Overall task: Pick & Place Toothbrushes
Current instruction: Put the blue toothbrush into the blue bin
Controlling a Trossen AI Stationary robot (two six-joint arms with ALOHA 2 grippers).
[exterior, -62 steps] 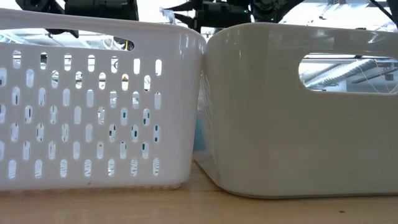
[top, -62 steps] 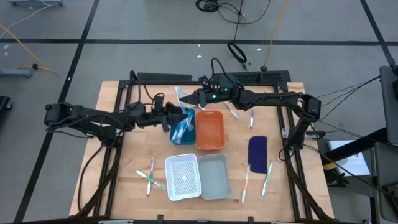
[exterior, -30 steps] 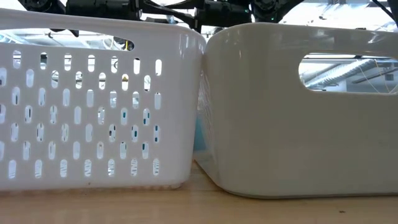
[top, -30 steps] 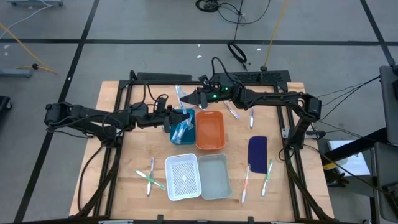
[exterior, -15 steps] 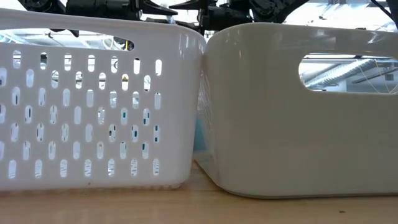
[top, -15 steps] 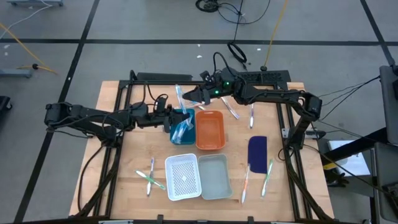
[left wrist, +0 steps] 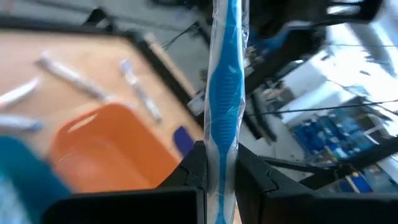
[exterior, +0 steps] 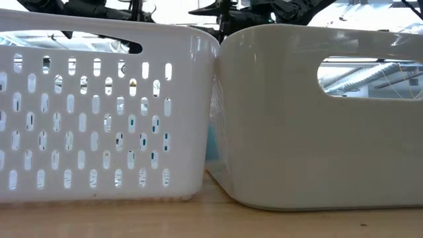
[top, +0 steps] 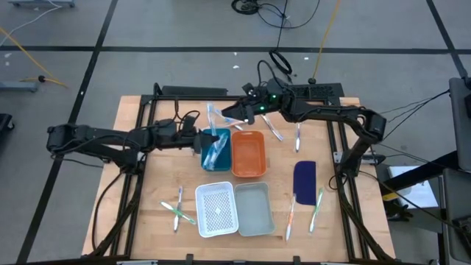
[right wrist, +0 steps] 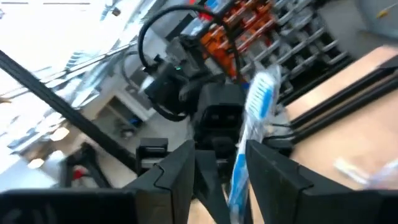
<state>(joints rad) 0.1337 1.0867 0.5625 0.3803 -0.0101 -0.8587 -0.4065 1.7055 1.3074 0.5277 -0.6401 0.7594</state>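
A blue-and-white wrapped toothbrush [left wrist: 222,87] stands upright in the upper centre of the high view, just above the teal tray [top: 214,149], clamped low on its handle by the left gripper [top: 202,138], which reaches in from the frame's left. The right gripper [top: 229,118] hovers just right of the brush's upper end with its fingers apart and touching nothing. Other toothbrushes lie in the teal tray, right of the orange tray [top: 248,154], and at lower left [top: 177,207] and lower right [top: 303,210], flanking the two white baskets [top: 235,209] at bottom centre.
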